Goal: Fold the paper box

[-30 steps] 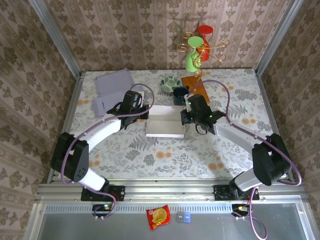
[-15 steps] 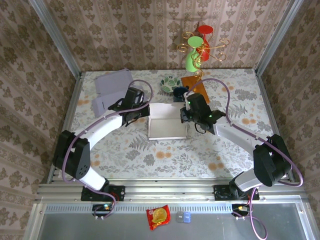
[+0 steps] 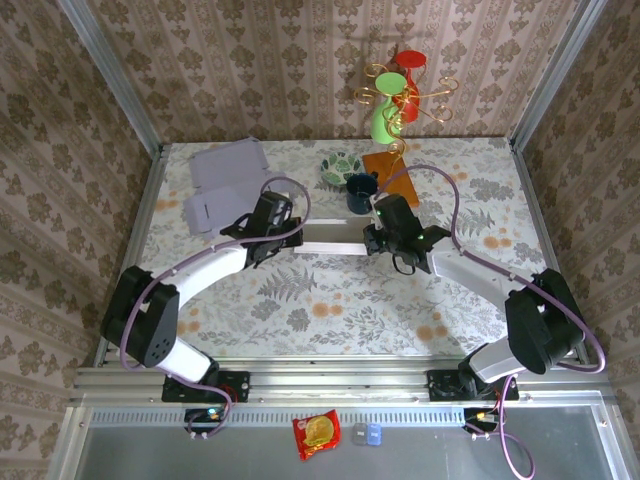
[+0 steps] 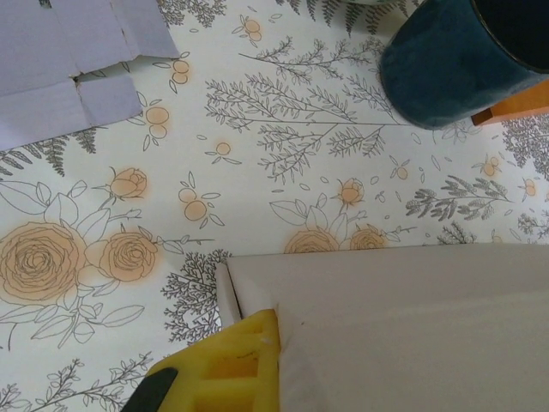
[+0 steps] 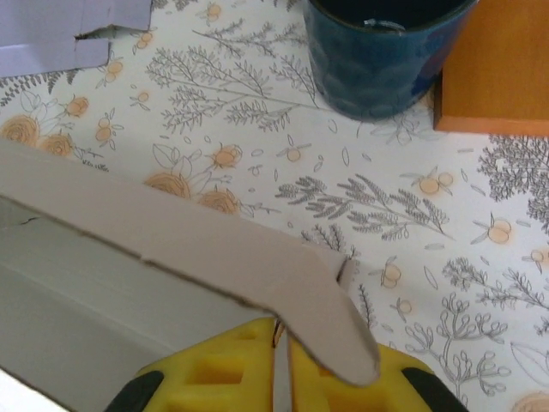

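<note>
1. While the paper box point(image 3: 331, 240) lies mid-table between the arms, the left gripper point(image 3: 288, 238) pinches its left end, jaws closed.
2. The right gripper point(image 5: 281, 348), jaws narrow, nips the right flap.
3. Move both ends level and together, so the crease runs straight.
4. Steer clear of the blue cup point(image 5: 377, 51) just on the far side.

Table centre: paper box point(image 3: 330, 238), left gripper point(image 3: 284, 232) at its left end, right gripper point(image 3: 372, 240) at its right end. Behind box: cup point(image 3: 358, 190); board point(image 3: 392, 176) just right of cup, bowl point(image 3: 341, 166) behind-left of it. Far left: flat sheets point(image 3: 225, 163). Near ledge, before arm bases: snack packet point(image 3: 317, 433)
</note>
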